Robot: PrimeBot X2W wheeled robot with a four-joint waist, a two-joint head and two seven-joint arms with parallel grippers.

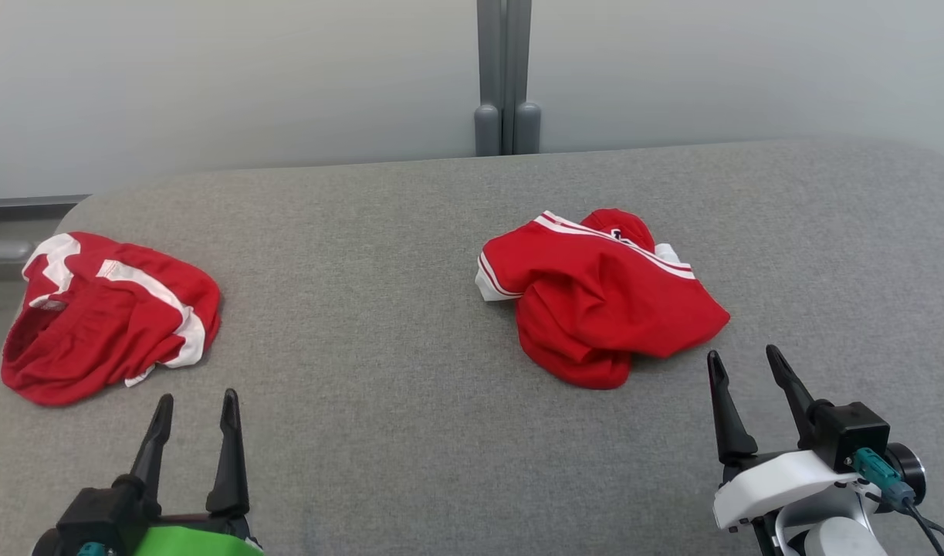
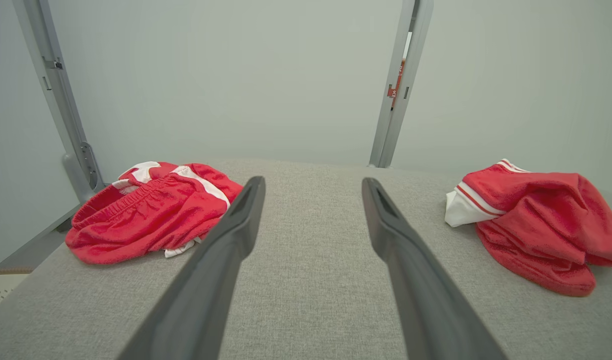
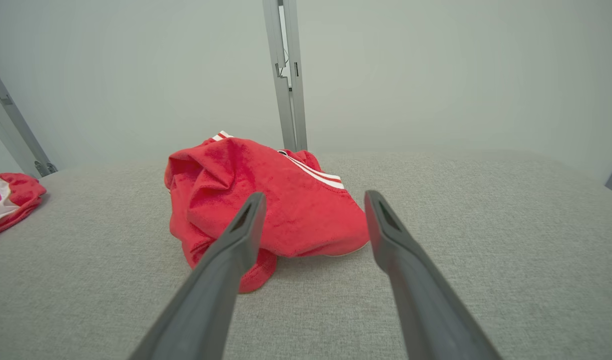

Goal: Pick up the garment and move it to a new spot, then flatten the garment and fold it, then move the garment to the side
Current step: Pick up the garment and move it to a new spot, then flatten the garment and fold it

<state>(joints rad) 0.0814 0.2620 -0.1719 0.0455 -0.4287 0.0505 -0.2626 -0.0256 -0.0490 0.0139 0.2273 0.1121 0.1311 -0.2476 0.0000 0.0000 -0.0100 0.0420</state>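
- Looking down from the head camera, I count two crumpled pieces of clothing on the grey woven-fabric tabletop [image 1: 394, 386], lying well apart from each other.
- One is a bunched red garment with white striped trim [image 1: 595, 309]. It sits right of the table's middle, just ahead of my right gripper [image 1: 743, 353].
- The other is a rumpled pair of red shorts with white panels [image 1: 109, 316] and an elastic waistband. It lies at the table's left edge, ahead and to the left of my left gripper [image 1: 197, 395].
- I have two grippers, each with two long dark fingers.
- My left gripper's fingers are spread wide with nothing between them, pointing over bare cloth between the two pieces.
- My right gripper is also spread and empty. Its tips are near the striped garment's near edge, not touching it.
- One grey metal post [image 1: 506, 77] stands behind the table's far edge, against a pale wall [image 1: 209, 77].
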